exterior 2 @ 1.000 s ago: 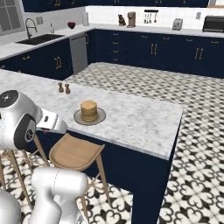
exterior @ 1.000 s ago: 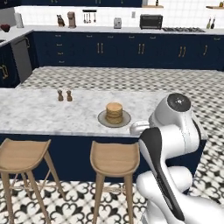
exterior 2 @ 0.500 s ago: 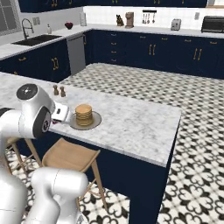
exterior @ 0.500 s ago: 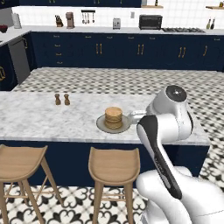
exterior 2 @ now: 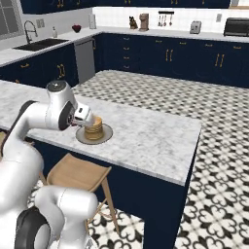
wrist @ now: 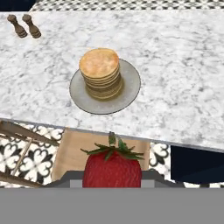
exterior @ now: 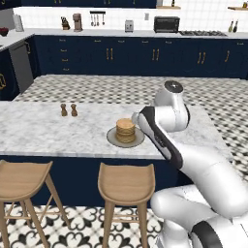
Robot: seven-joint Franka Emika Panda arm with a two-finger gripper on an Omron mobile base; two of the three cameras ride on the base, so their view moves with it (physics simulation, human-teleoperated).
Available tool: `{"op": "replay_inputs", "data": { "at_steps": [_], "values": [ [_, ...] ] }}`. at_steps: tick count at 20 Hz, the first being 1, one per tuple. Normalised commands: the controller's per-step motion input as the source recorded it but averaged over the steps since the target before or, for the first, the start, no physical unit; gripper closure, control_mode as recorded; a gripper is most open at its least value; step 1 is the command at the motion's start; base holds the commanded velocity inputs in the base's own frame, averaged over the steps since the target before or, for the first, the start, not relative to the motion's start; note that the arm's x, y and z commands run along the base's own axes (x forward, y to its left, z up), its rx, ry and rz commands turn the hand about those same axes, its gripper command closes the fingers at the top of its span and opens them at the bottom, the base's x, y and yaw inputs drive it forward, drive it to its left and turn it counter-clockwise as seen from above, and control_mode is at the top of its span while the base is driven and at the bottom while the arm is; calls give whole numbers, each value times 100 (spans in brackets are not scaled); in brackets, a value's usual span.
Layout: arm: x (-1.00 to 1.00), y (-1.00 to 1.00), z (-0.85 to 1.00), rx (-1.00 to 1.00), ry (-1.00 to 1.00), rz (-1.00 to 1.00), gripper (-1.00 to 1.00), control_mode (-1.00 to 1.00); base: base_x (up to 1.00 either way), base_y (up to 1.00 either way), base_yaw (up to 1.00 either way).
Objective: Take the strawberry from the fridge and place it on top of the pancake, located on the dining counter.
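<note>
Marble dining counter (wrist: 183,87) carries the pancake (wrist: 100,72) stack on its grey plate (wrist: 127,94). Gripper (wrist: 112,177) clamped on the strawberry (wrist: 112,167), hovering off the counter edge above a wooden stool (wrist: 72,151).

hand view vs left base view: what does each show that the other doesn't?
Hand view alone: the strawberry gripped in the hand, short of the dining counter edge, above a stool. Left base view alone: the toaster oven and knife block on the back wall counter. Both: the pancake on its grey plate, bare on top, plus two small shakers.
</note>
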Motion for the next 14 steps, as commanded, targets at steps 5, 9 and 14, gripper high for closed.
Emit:
{"op": "replay_inputs", "data": {
  "at_steps": [5,9,14],
  "values": [
    [90,19,-26,0,23,0,100,-100,0,0,0],
    [68,22,-41,-2,17,0,100,-100,0,0,0],
    [64,1,-48,-1,7,0,100,-100,0,0,0]
  ]
}}
